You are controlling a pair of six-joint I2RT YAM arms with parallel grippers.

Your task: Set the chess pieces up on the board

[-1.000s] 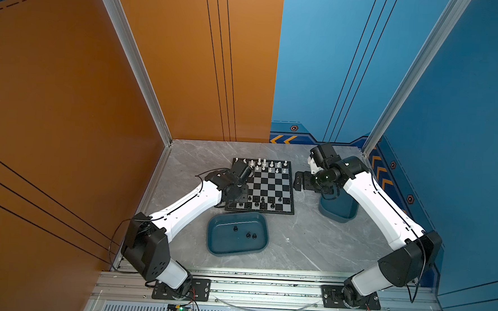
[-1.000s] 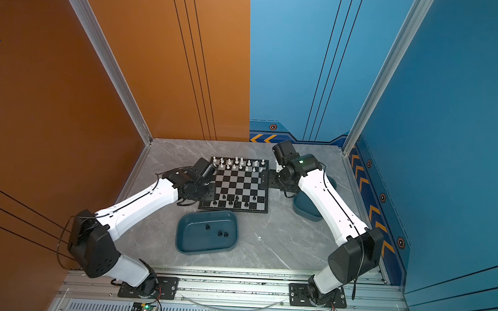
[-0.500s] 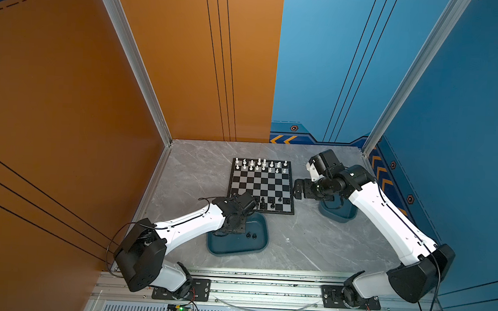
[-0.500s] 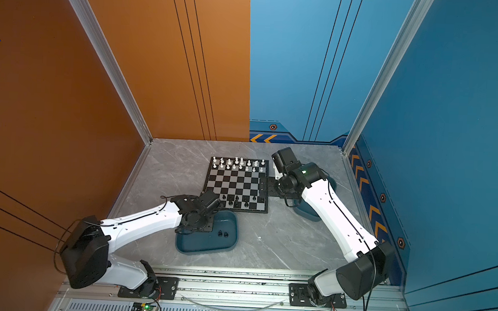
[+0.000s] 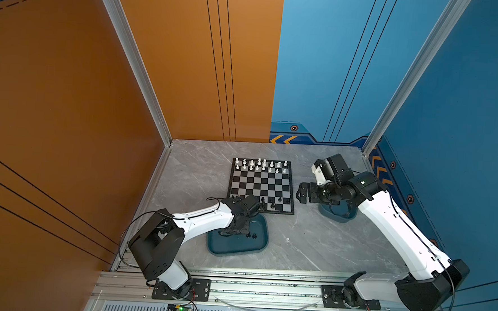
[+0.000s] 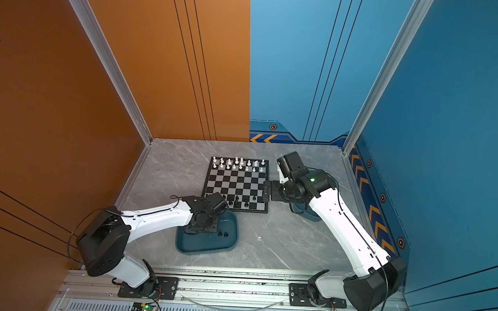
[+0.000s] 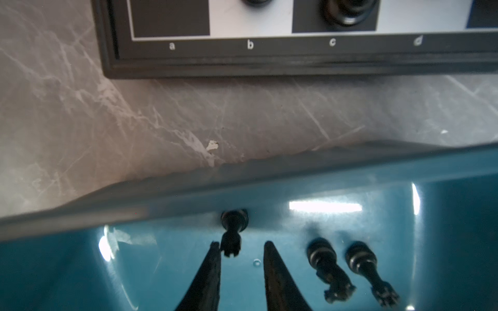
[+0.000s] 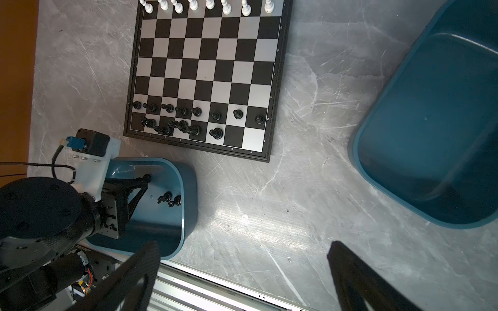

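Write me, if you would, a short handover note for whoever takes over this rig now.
Left gripper: open, down in the near teal tray, jaws either side of an upright black rook, not yet closed.
Right gripper: open wide, holding nothing, beside the right edge of the board.
Done: white pieces fill the two far rows; black pawns and five back-row pieces stand near.
Left to do: the rook and two standing black pieces from the tray; near-row squares a, g, h are vacant.

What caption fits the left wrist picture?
Open fingers flank a black chess piece in the teal tray beside the board.
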